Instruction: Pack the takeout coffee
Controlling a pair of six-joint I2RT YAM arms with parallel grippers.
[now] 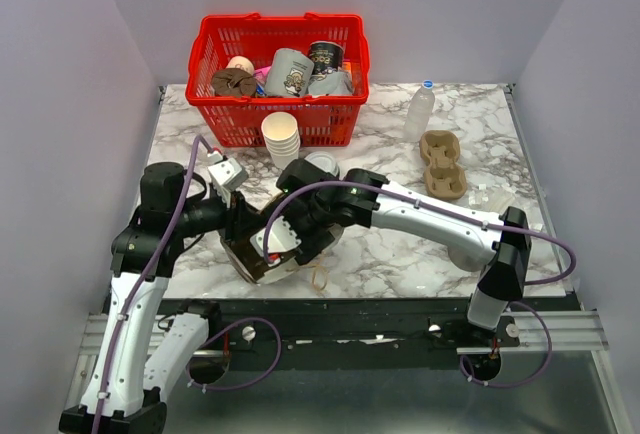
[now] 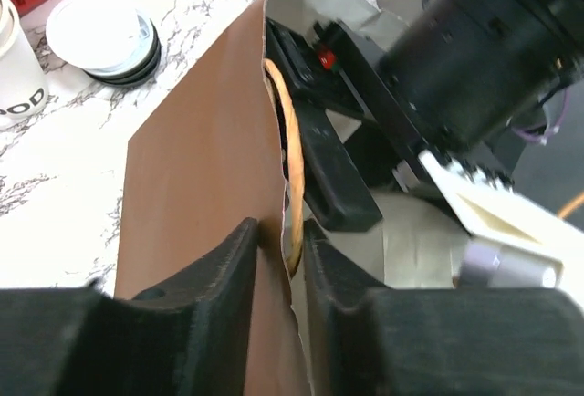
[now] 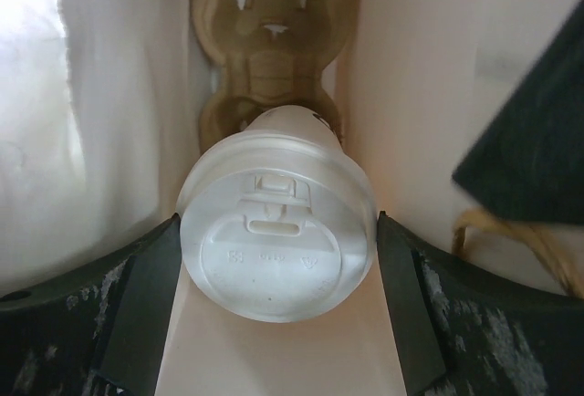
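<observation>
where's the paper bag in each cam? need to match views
Top external: bag, brown, low centre-left.
Left wrist: bag outer wall fills centre-left, rim running to the left gripper.
Right wrist: seen from inside, pale walls either side of the cup.
Shared landmark: tan handle, right of the bag in top, centre in left wrist, lower right in right wrist.

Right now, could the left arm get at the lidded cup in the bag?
Probably not: the right gripper holds the lidded cup deep in the bag, filling its mouth, while the left gripper straddles the bag's rim.
</observation>
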